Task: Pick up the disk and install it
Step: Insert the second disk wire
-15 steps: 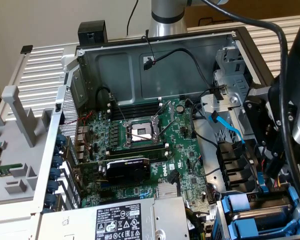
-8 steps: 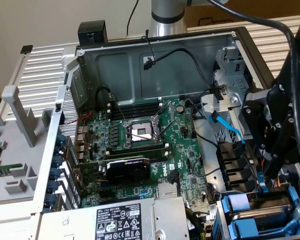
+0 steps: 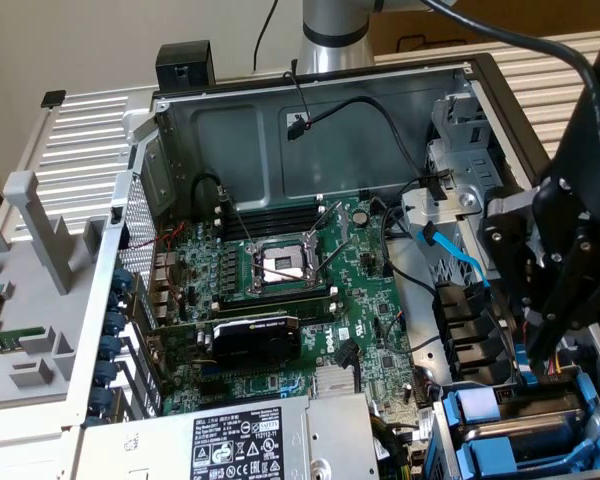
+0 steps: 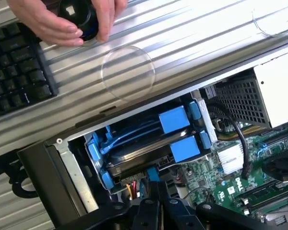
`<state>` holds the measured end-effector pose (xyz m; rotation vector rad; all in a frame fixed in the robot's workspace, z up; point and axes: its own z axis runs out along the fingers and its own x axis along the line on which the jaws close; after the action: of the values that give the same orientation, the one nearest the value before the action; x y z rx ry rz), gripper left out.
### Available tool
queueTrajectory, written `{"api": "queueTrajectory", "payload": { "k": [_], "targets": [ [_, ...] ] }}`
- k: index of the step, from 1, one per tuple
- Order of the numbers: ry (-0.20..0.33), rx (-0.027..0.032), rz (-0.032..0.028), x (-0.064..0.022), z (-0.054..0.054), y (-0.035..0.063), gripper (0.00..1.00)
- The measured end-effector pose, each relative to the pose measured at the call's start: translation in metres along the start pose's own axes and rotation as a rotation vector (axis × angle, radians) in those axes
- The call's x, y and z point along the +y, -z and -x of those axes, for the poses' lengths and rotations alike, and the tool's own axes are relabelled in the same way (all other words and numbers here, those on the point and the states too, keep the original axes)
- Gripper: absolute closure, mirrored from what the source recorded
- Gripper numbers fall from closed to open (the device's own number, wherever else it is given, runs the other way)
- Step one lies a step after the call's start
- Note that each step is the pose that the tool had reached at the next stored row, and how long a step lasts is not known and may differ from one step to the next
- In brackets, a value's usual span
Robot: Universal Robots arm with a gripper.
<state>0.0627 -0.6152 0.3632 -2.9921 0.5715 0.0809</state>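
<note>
scene: an open computer case point(image 3: 460, 90) lay on its side on a ribbed bench point(image 4: 182, 38), its green motherboard point(image 3: 280, 300) and empty processor socket point(image 3: 280, 265) facing up.
disk: the disk point(image 4: 149, 148), framed in a bright blue carrier with blue tabs, sat in the drive cage point(image 3: 520, 425) at the corner of the case toward the exterior view's right, near the grey power supply point(image 3: 250, 440).
gripper: the black gripper point(image 4: 152, 189) hung right over that cage; in the wrist view its tip met the blue edge of the carrier.
direction: the disk lay just ahead of the jaws, its long axis running crosswise to them, along the case wall.
jaws: pressed together as narrow as they went, seemingly pinching a small blue tab of the carrier; whether they truly gripped it could not be told.
progress: judged from this, the disk seemed already seated in its bay.
beyond the case: a person's hand point(image 4: 62, 19) held a round black object point(image 4: 77, 14) on the bench beside a keyboard point(image 4: 14, 67), well apart from the gripper.
</note>
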Motion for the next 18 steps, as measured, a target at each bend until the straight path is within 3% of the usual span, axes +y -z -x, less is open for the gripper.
{"api": "queueTrajectory", "payload": {
  "k": [4,9,15,18],
  "targets": [
    [0.064,-0.005,0.0053,0.0,0.0,0.0,0.89],
    [0.1,-0.0079,0.0078,0.0,0.0,0.0,0.89],
    [0.201,-0.0163,0.015,0.0,0.0,0.0,0.89],
    [0.213,-0.0173,0.0158,0.0,-0.0001,0.0,0.89]
  ]
}}
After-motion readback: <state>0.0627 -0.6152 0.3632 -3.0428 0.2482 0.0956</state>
